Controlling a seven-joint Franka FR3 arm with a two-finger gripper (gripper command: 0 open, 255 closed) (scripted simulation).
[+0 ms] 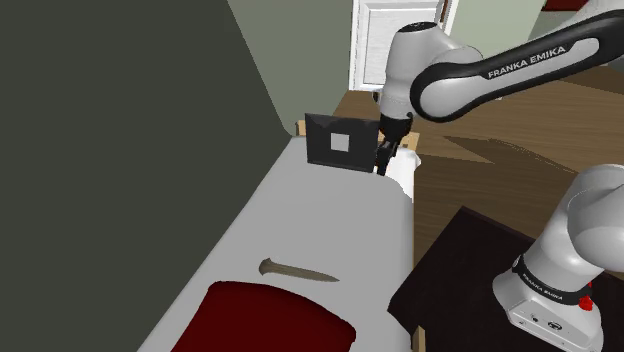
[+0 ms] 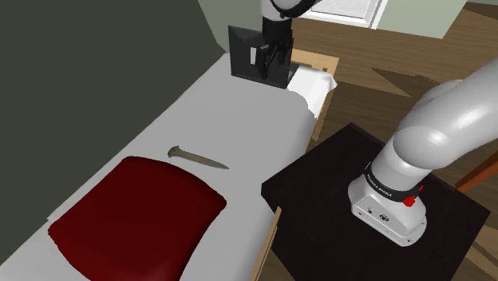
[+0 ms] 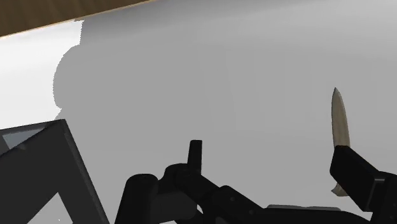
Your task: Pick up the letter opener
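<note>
The letter opener is a slim brownish blade with a curled handle end, lying flat on the grey bed just beyond a dark red pillow. In the second exterior view the letter opener lies in the same place. My gripper hangs far from it, over the far end of the bed beside a black frame. In the wrist view the gripper is open with nothing between its fingers. The letter opener shows beyond the right finger, which hides part of its middle.
The black frame with a pale square stands upright at the bed's far end, close to the gripper. The dark red pillow covers the near end. A dark green wall runs along the bed. The black stand sits beside the bed.
</note>
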